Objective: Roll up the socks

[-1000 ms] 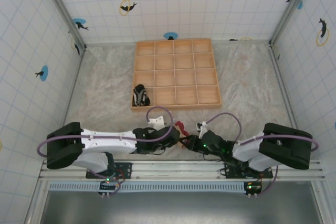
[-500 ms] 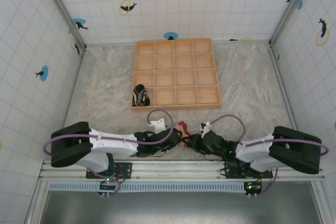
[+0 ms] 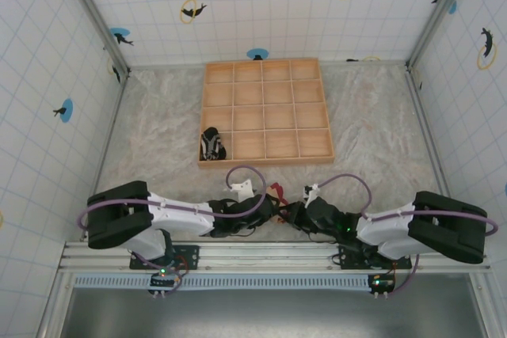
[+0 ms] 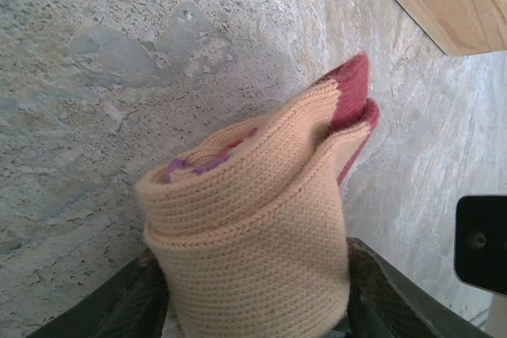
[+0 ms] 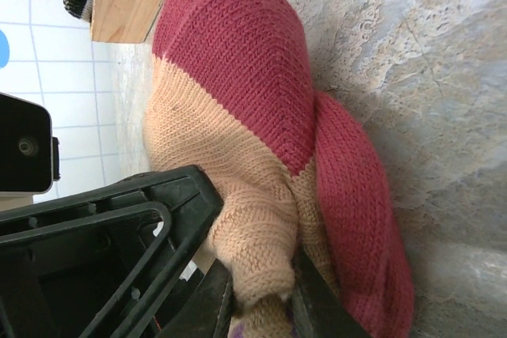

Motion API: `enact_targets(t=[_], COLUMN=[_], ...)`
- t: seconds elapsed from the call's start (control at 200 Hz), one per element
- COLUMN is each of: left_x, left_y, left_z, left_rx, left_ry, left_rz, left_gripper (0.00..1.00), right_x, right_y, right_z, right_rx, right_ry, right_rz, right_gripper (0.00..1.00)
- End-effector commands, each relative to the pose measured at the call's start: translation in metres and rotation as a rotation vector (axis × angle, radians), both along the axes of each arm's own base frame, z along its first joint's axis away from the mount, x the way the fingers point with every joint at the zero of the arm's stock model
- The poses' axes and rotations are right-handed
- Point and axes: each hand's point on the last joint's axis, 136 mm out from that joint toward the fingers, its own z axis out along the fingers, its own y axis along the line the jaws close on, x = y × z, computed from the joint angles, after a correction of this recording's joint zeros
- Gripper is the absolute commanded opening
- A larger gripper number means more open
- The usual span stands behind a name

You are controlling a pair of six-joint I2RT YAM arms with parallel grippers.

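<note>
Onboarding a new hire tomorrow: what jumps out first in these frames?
Both grippers meet at the near edge of the table on one tan sock with a red toe: the left gripper clasps its folded body, the right gripper pinches a tan fold. Next, the striped sock sits bundled at the near-left corner of the wooden tray.

One sock (image 3: 211, 145) in tray (image 3: 269, 161) near-left compartment; other sock (image 3: 275, 193) before tray.

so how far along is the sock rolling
Done: the striped sock sits bundled in the near-left compartment of the wooden tray. In hand: the tan sock, only folded and bunched so far, is gripped by the left gripper while the right gripper pinches its fabric. Left: probably rolling it up and tucking in the loose red end.
</note>
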Motion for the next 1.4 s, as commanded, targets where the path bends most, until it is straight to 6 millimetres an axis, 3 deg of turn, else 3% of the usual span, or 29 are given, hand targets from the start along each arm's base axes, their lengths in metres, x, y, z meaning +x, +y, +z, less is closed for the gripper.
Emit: enact_targets(t=[0.0,0.13,0.28,0.54,0.756,0.916,1.156,1.396], left_x=[-0.002,-0.001,0.0,0.003,0.009,0.008,0.01,0.012], left_y=[0.005,0.009,0.015,0.018,0.008,-0.002,-0.009,-0.011], left_z=[-0.014,-0.022,-0.03,-0.037,-0.031,-0.027,-0.023,-0.019], left_rx=[0.011,0.028,0.047,0.1,0.199,0.215,0.211,0.177], left_ry=[0.049,0.07,0.082,0.08,-0.018,-0.068,-0.125,-0.15], left_rz=[0.017,0.038,0.049,-0.018,-0.172,-0.267,-0.321,-0.313], left_gripper=[0.56,0.5,0.35,0.0,0.0,0.0,0.0,0.0], right_x=[-0.047,-0.044,-0.04,-0.022,-0.002,-0.002,-0.004,-0.014], right_y=[-0.138,-0.137,-0.132,-0.11,-0.095,-0.096,-0.072,-0.058], right_z=[-0.116,-0.114,-0.108,-0.082,-0.046,-0.044,-0.034,-0.038], right_rx=[-0.527,-0.51,-0.47,-0.387,-0.334,-0.334,-0.23,-0.205], right_ry=[0.189,0.17,0.134,-0.006,-0.117,-0.061,-0.012,0.065], right_rz=[-0.036,-0.042,-0.042,-0.013,-0.013,0.023,0.113,0.179], right_gripper=[0.0,0.0,0.12,0.56,0.68,0.71,0.72,0.73])
